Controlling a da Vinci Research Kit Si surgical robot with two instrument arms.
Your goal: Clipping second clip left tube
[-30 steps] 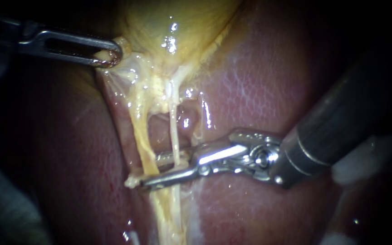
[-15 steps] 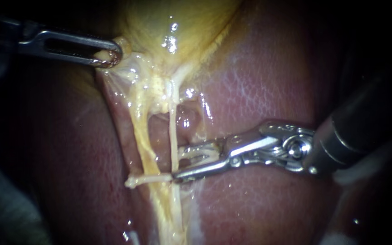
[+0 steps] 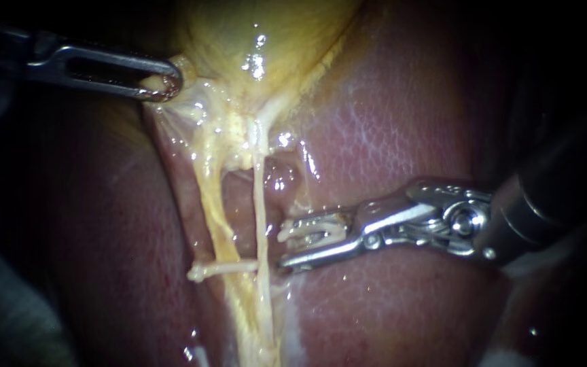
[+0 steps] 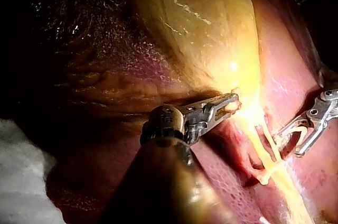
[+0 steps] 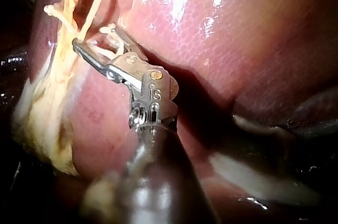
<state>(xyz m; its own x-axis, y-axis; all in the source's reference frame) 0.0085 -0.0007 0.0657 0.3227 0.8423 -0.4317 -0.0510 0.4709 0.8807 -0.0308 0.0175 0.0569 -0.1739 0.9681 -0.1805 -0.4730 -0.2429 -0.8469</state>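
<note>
Two pale tubes run down from the yellow gallbladder (image 3: pixel 253 34): a thicker left tube (image 3: pixel 213 211) and a thin right tube (image 3: pixel 259 204). A white clip (image 3: pixel 222 268) (image 4: pixel 269 173) (image 5: pixel 59 15) lies crosswise on the left tube, its end reaching the right tube. My right instrument (image 3: pixel 284 246) (image 4: pixel 289 143) (image 5: pixel 90 36) stands just right of the tubes, jaws open and apart from the clip, with whitish material along the upper jaw. My left instrument (image 3: pixel 163 85) (image 4: pixel 231 103) is shut on tissue at the gallbladder's lower edge, holding it up and to the left.
Pink liver (image 3: pixel 388 122) lies behind and on both sides of the tubes. Thin wet membrane spreads between the gallbladder's edge and the tubes. The right instrument's dark shaft (image 3: pixel 552 204) fills the right side of the endoscope view.
My right instrument's jaws, which lay across both tubes, have drawn back to the right and stand clear of them. A white clip still sits on the left tube. The left instrument has not moved.
</note>
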